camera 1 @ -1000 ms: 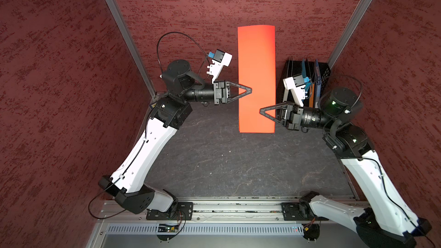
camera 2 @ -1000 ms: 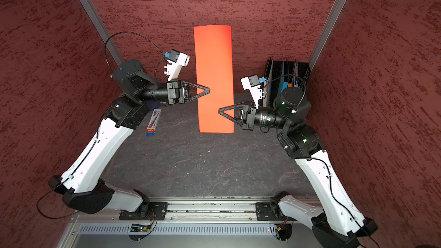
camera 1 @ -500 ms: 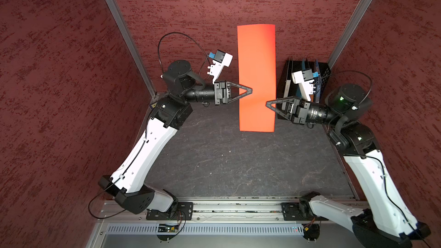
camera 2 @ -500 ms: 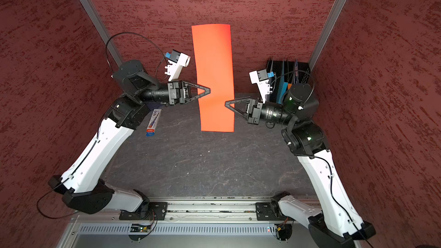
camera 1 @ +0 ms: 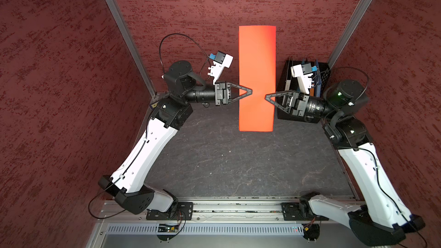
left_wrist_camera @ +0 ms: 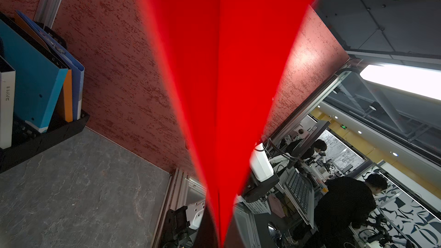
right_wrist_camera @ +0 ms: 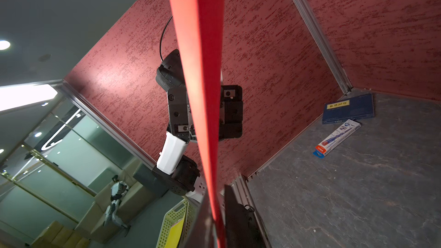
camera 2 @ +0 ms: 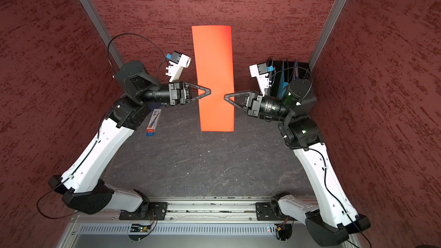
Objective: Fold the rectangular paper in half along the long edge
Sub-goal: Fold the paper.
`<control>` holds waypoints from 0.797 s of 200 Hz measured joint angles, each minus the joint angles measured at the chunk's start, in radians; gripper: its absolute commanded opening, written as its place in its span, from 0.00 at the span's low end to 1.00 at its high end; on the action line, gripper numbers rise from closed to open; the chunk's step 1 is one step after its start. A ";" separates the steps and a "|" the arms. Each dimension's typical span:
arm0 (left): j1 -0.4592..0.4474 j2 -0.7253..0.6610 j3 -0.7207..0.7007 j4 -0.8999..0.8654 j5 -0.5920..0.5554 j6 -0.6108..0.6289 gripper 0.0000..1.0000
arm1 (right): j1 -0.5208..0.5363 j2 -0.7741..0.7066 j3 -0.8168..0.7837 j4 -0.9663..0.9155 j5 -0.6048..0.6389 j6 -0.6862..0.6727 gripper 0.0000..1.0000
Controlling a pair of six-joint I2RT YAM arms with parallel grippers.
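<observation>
We list the rectangular paper aloft over the worktop, left hand clamped mid-edge; right hand has slid along the opposite edge to face it, grip unreadable, which we judge creasing the fold.

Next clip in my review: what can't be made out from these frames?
- Right gripper: whether it pinches the rectangular paper; both top views show it side-on, and in the right wrist view the blurred paper edge covers the gap.
- Left gripper: pads hidden by the paper in the left wrist view.
- Blue book: label text too small, right wrist view.
- File rack: contents partly covered by the right arm in both top views.
</observation>
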 measured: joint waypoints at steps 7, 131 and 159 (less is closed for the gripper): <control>0.000 -0.002 -0.002 0.000 0.000 0.001 0.00 | -0.002 0.006 0.005 0.006 -0.001 0.000 0.37; 0.000 -0.025 -0.080 0.000 -0.002 0.004 0.00 | -0.033 0.112 0.148 0.084 -0.028 0.048 0.36; 0.000 -0.034 -0.080 0.000 -0.001 0.004 0.00 | -0.041 0.116 0.175 0.078 -0.027 0.035 0.39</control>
